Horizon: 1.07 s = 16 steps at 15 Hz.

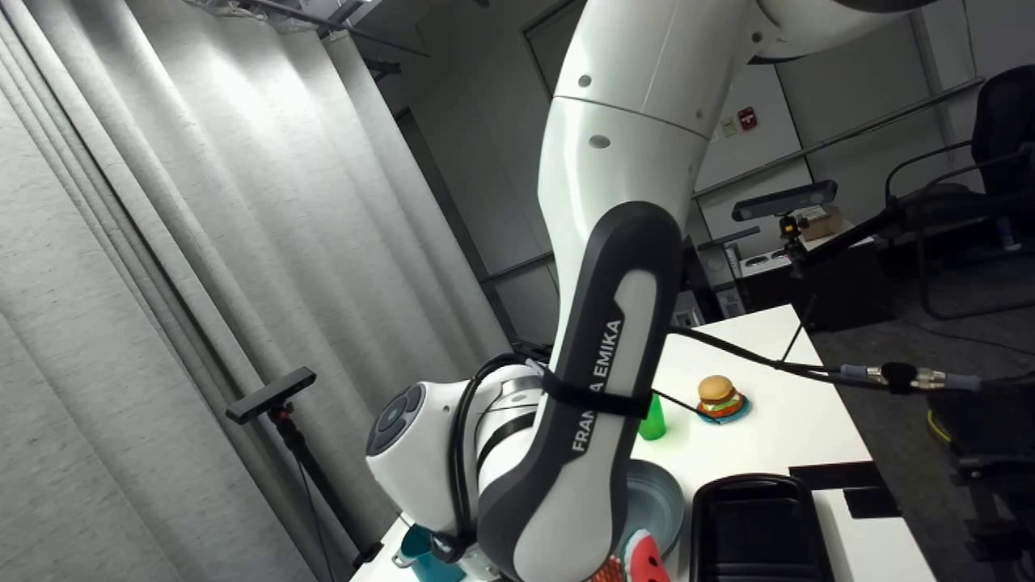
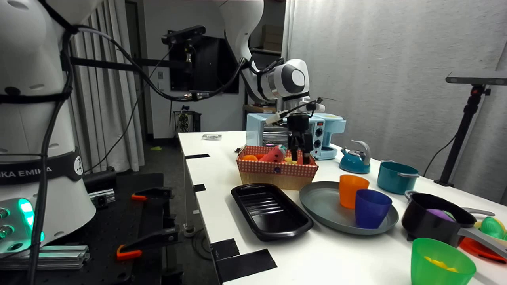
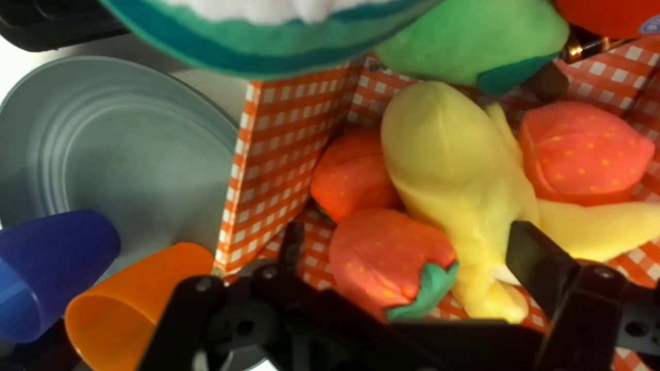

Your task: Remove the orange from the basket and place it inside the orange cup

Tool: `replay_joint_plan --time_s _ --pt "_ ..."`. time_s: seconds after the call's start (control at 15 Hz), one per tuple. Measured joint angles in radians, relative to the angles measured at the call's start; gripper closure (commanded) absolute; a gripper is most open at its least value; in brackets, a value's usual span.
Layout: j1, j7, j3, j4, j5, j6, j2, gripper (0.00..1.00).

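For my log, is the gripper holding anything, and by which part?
Nothing: the gripper stands open, and the wrist view shows a leafy plush strawberry unclamped between its spread jaws.

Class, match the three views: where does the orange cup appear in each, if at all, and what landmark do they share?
In an exterior view: the orange cup is right of centre, on the grey plate.
In an exterior view: not visible; the grey plate shows partly, behind the arm.
Wrist view: the orange cup is at lower left.
Shared landmark: the grey plate.

Black tray – teal kettle
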Motion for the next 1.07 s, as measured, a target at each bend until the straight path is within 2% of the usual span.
replay_joint_plan --time_s 0.53,1.07 --pt "0.024 0.076 -0.022 0.01 -0.018 0.001 0.01 0.01" --pt "0.067 0.152 -0.066 0.01 -0.154 0.002 0.013 0.04"
